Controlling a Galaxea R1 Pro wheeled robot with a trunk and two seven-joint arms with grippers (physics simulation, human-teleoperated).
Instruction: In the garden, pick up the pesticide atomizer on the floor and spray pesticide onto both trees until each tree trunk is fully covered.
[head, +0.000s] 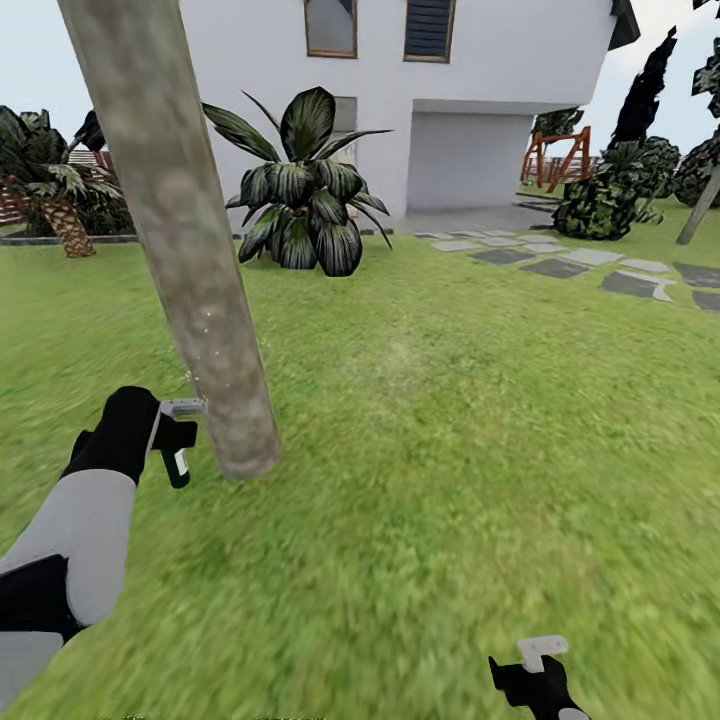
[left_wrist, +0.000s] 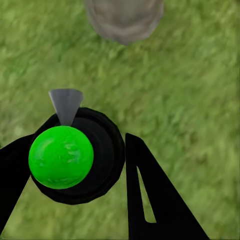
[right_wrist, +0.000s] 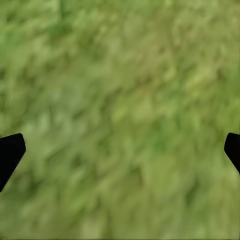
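Note:
My left gripper (head: 168, 440) is shut on the pesticide atomizer (head: 178, 452), a dark bottle with a white label and a bright green top. Its nozzle points at the thick, pale, mottled tree trunk (head: 185, 230), a short gap away from it, well above the grass floor (head: 430, 450). A few pale specks dot the bark above the nozzle. In the left wrist view the atomizer (left_wrist: 75, 157) sits between the black fingers (left_wrist: 150, 195), its grey nozzle aimed at the trunk base (left_wrist: 124, 20). My right gripper (head: 535, 672) hangs open over grass, its fingertips (right_wrist: 10, 152) far apart.
A broad-leaved plant (head: 305, 190) stands behind the trunk before the white house (head: 470, 110). Grey stepping stones (head: 590, 265) cross the lawn at right. Another pale trunk (head: 700, 205) leans at the far right edge, near dark shrubs (head: 605, 200). A small palm (head: 55, 200) stands at left.

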